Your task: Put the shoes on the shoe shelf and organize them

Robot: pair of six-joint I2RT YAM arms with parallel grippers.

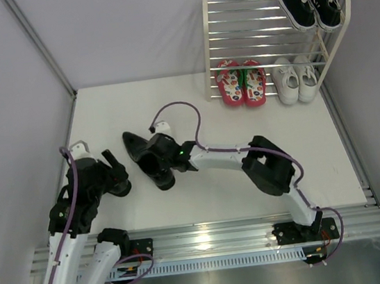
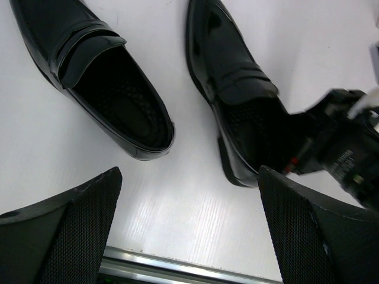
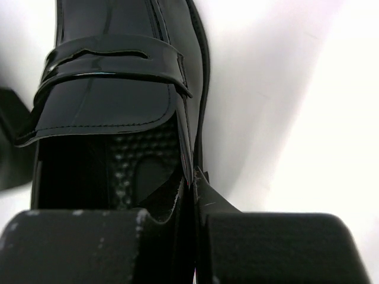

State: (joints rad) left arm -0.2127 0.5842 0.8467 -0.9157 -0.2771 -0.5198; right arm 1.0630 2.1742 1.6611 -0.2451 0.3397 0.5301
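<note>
The right gripper (image 3: 194, 204) is closed on the side wall of one glossy black loafer (image 3: 112, 89), with one finger inside the heel opening and one outside. This pinch suits lifting a stiff shoe by its collar. The second loafer (image 2: 95, 77) lies just beside it, not touching, at the upper left of the left wrist view. The left gripper (image 2: 189, 231) hangs near the pair with jaws wide open and holds nothing, judged to be on standby.

In the top view the pair sits left of centre, well apart from the shoe shelf (image 1: 209, 48) at upper right. Red flip-flops (image 1: 242, 82) and white sneakers (image 1: 296, 79) sit at its lower tier. Black canvas sneakers (image 1: 312, 3) occupy the right of the top tier, with bare bars to their left.

The table (image 1: 347, 163) is smooth, white and faintly reflective. Pale panel walls (image 1: 126, 31) enclose it, and an aluminium rail (image 1: 223, 235) runs along the bottom edge.
</note>
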